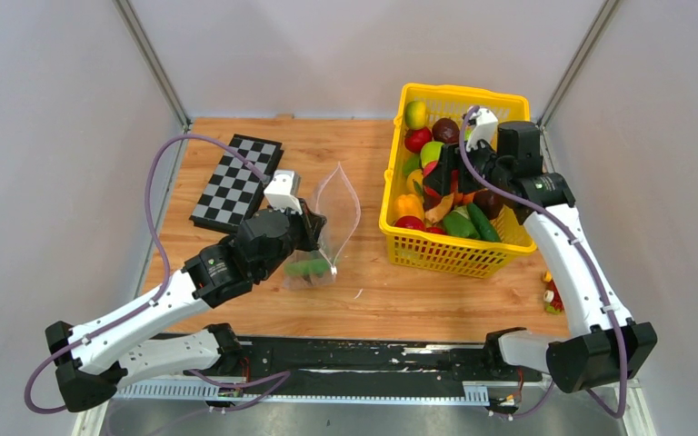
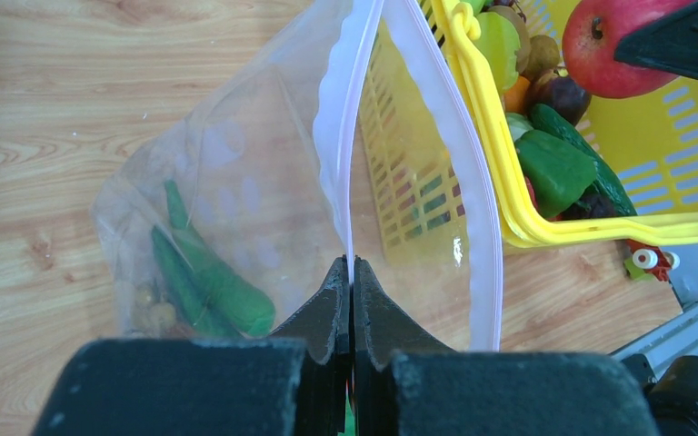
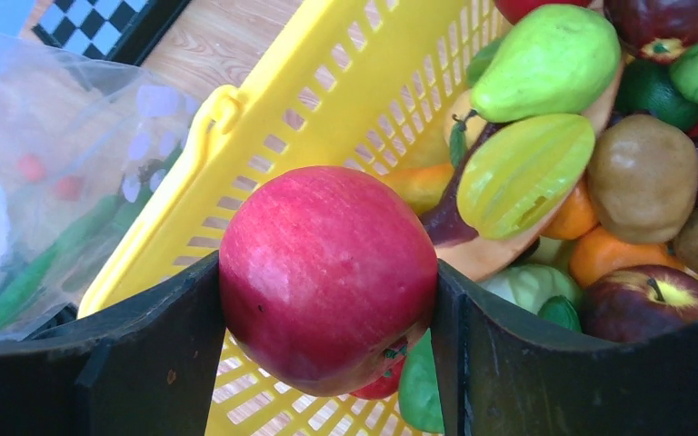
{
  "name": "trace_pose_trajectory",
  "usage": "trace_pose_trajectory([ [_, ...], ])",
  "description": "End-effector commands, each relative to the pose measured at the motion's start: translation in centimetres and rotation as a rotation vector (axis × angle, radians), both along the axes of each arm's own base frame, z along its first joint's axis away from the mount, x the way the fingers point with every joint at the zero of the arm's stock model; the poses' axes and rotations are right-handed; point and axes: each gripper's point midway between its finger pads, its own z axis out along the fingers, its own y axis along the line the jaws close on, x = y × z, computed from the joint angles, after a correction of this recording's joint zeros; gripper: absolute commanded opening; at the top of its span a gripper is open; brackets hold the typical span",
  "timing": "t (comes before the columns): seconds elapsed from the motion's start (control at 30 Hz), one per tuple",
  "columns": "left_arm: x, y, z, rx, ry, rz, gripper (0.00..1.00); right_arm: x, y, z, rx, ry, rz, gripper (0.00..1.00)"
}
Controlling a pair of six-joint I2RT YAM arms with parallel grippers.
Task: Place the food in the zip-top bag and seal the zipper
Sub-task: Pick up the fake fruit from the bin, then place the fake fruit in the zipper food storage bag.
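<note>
The clear zip-top bag [image 1: 338, 207] stands open on the table, left of the yellow basket [image 1: 509, 252]. My left gripper [image 2: 352, 272] is shut on one side of the pinkish zipper strip [image 2: 334, 136] and holds the mouth open; the other side [image 2: 459, 173] bows away. Long green cucumber-like pieces [image 2: 214, 282] lie in the bag's bottom. My right gripper [image 3: 327, 300] is shut on a red apple [image 3: 327, 272], held above the basket's left part [image 1: 441, 184]. The basket holds several more toy fruits [image 3: 545, 64].
A black-and-white chessboard [image 1: 236, 182] lies at the back left. Tiny orange-red blocks [image 1: 553, 292] lie on the table right of the basket. The basket's left wall [image 3: 282, 136] stands between the apple and the bag [image 3: 54, 182]. Grey walls close in both sides.
</note>
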Motion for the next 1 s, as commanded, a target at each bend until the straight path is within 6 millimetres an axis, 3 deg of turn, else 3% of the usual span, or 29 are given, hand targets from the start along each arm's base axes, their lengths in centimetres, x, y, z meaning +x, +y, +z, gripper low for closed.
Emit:
trace_pose_trajectory([
  [0.0, 0.1, -0.4, 1.0, -0.031, -0.018, -0.003, 0.00, -1.7, 2.7, 4.5, 0.132, -0.131, 0.153, 0.42],
  [0.2, 0.0, -0.9, 1.2, -0.033, -0.014, -0.026, 0.00, -5.7, 5.8, 8.8, 0.301, -0.251, 0.396, 0.44],
  [0.37, -0.3, -1.3, 1.6, -0.038, -0.012, -0.055, 0.00, -7.9, 8.3, 10.2, 0.345, -0.297, 0.530, 0.45],
  [0.63, -0.7, -2.3, 2.0, -0.060, -0.005, -0.102, 0.00, -11.3, 14.9, 9.2, 0.278, -0.318, 0.742, 0.45],
  [0.8, -1.1, -3.0, 2.9, -0.082, -0.011, -0.146, 0.00, -11.2, 17.3, 8.0, 0.243, -0.307, 0.775, 0.45],
  [0.97, -1.4, -2.8, 3.6, -0.101, -0.030, -0.158, 0.00, -10.4, 18.4, 5.5, 0.173, -0.248, 0.775, 0.45],
])
